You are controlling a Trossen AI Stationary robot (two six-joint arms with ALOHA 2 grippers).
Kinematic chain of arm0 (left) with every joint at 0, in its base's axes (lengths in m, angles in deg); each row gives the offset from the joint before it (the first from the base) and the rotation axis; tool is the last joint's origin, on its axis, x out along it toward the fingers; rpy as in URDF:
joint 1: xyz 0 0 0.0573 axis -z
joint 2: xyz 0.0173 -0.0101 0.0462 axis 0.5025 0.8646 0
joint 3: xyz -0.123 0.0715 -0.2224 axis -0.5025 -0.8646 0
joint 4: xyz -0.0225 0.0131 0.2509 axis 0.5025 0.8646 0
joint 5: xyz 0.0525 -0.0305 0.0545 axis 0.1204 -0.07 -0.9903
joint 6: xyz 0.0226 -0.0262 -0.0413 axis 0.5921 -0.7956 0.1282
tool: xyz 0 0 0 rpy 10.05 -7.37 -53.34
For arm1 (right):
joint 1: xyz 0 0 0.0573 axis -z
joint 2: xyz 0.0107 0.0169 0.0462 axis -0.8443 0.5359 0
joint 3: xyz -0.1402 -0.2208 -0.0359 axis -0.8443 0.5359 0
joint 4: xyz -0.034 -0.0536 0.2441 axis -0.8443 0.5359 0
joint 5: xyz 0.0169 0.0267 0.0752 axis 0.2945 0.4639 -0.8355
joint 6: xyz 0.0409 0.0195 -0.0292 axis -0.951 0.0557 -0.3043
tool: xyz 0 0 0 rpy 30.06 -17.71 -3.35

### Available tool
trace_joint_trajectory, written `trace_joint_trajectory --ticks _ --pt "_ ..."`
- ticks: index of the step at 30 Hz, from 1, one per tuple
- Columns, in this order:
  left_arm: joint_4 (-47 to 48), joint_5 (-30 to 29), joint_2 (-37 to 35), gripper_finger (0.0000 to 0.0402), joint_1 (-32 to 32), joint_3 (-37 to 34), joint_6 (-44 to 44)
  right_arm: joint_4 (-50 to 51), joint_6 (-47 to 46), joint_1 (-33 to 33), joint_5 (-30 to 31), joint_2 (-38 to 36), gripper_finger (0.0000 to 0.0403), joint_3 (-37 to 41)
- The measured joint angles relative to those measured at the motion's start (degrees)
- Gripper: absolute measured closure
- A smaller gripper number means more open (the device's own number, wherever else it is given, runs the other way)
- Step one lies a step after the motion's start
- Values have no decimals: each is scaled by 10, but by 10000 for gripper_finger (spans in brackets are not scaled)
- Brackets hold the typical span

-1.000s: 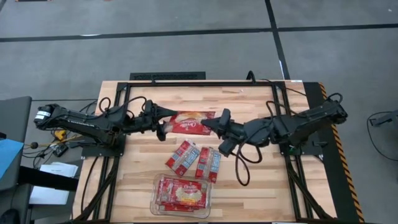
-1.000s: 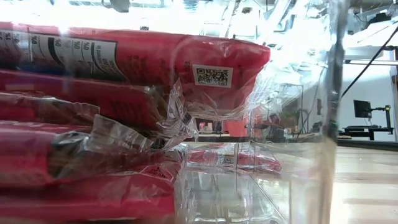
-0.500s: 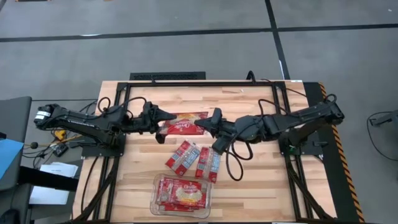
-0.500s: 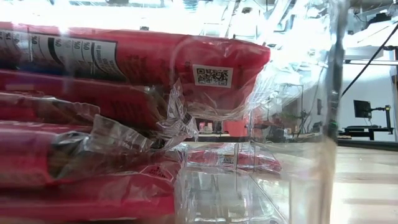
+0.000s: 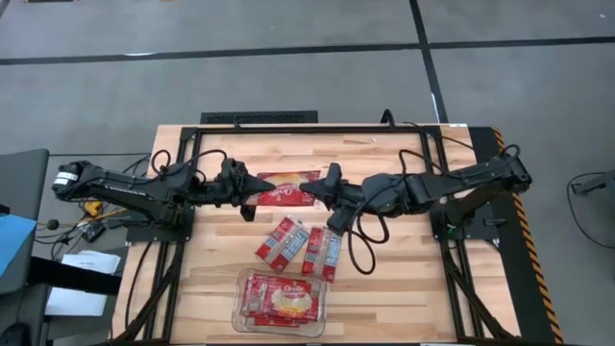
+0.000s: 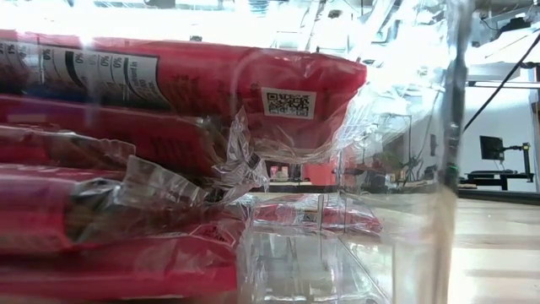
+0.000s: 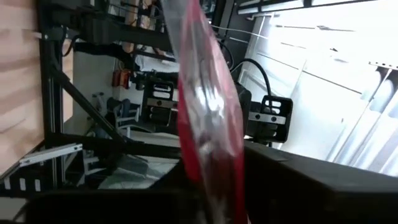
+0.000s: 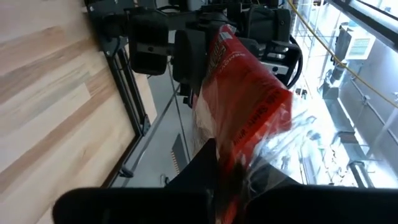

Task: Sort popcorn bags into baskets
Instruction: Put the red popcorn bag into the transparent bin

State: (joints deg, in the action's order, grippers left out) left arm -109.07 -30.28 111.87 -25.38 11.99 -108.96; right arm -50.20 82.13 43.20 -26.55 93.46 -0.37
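Bag: red popcorn bag, crinkled clear edge, held up off the table
Right gripper: dark fingers closed on bag's near end
Left gripper: at bag's far end
Table: bare wood planks

Robotics lab or test workshop indicated. Butcher-block wooden table ringed by black metal frame, set on grey concrete floor. Yellow-black hazard tape applied along table edge at 3 o'clock. Monitor on stand seen at 3 o'clock in low view. Cables draped across tabletop.
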Motion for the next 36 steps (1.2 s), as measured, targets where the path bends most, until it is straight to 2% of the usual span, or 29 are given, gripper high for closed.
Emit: trace_joint_trajectory --ticks 4,8,13,16,19,22,25,28,31,33,36 --pt "0 -3 0 390 -5 0 22 0 -22 10 0 0 341 0" --pt "0 -7 0 387 -5 0 24 -2 -62 12 0 -1 293 0" --pt "1 -6 -2 393 -6 0 34 -3 -74 -6 14 -3 209 0" --pt "2 2 -7 395 -17 0 47 -3 -75 -36 76 -3 161 0" --pt "5 25 -23 391 -32 -1 77 0 -115 -72 181 -3 130 0" --pt "54 50 -48 393 -33 -1 116 29 -181 -108 290 -4 115 0" --pt "135 53 -73 396 -4 -1 159 113 -304 -150 361 -18 113 0" --pt "219 24 -90 394 53 -1 188 203 -520 -197 393 -39 113 -1" --pt "262 -58 -85 395 136 -1 192 287 -738 -241 378 -62 113 0" --pt "248 -114 -70 397 194 -1 194 329 -860 -265 378 -72 113 0" --pt "240 -203 -41 396 276 0 195 375 -984 -289 378 -78 113 0"
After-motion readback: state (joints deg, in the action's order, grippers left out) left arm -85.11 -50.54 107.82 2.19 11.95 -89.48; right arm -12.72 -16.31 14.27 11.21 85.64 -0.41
